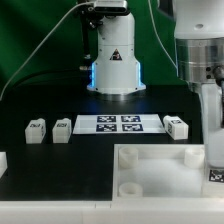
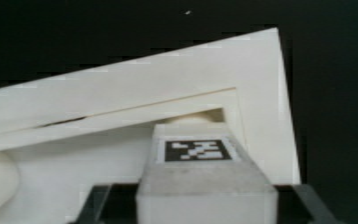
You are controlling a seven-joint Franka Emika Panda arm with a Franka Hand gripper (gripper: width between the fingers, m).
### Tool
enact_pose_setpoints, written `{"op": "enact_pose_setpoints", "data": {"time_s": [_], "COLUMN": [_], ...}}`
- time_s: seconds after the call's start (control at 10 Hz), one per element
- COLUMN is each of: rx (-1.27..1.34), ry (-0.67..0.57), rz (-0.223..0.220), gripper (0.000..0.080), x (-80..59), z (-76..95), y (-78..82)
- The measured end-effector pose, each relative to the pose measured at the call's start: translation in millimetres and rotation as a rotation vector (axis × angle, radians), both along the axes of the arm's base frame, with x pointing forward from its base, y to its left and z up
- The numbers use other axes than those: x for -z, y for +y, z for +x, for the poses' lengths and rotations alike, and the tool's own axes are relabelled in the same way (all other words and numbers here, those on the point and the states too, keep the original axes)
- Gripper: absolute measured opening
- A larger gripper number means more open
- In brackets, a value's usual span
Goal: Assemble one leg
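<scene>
My gripper (image 1: 212, 160) hangs at the exterior view's right, over the right edge of the large white panel (image 1: 150, 170). It is shut on a leg (image 1: 213, 175), a small white block with a black-and-white tag. In the wrist view the leg (image 2: 199, 165) sits between the dark fingers (image 2: 114, 205), tag facing the camera. Its far end is close to a hole (image 2: 194, 120) in the panel (image 2: 105, 110). I cannot tell whether the leg touches the panel. Three more legs lie on the table: two at the left (image 1: 36, 130) (image 1: 62, 128) and one at the right (image 1: 176, 126).
The marker board (image 1: 118, 123) lies between the loose legs. The robot base (image 1: 113, 60) stands behind it. A white part (image 1: 3, 160) shows at the exterior view's left edge. The table is black.
</scene>
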State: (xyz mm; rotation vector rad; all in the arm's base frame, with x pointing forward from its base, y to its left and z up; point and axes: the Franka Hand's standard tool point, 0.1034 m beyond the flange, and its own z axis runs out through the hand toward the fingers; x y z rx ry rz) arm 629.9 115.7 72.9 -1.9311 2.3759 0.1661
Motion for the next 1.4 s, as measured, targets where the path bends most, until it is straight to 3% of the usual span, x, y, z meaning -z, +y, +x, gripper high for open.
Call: {"op": "enact_pose_setpoints", "data": {"time_s": [0.1, 0.2, 0.3, 0.9, 1.2, 1.4], "rx": [-0.001, -0.024, -0.081, -0.779, -1.374, -1.559], "ry": [0.0, -0.003, -0.01, -0.099, -0.155, -0.172], "rz": [0.0, 0.0, 0.001, -0.006, -0.04, -0.058], "gripper": [0.0311, 0.0513, 0.0611, 0.0649, 0.0649, 0.0649], "x": [0.3, 0.3, 0.7, 3.8, -0.8, 4.0], "z": [-0.2, -0.2, -0.6, -3.9, -2.3, -3.5], "y": [0.4, 0.5, 0.8, -0.5, -4.1, -0.3]}}
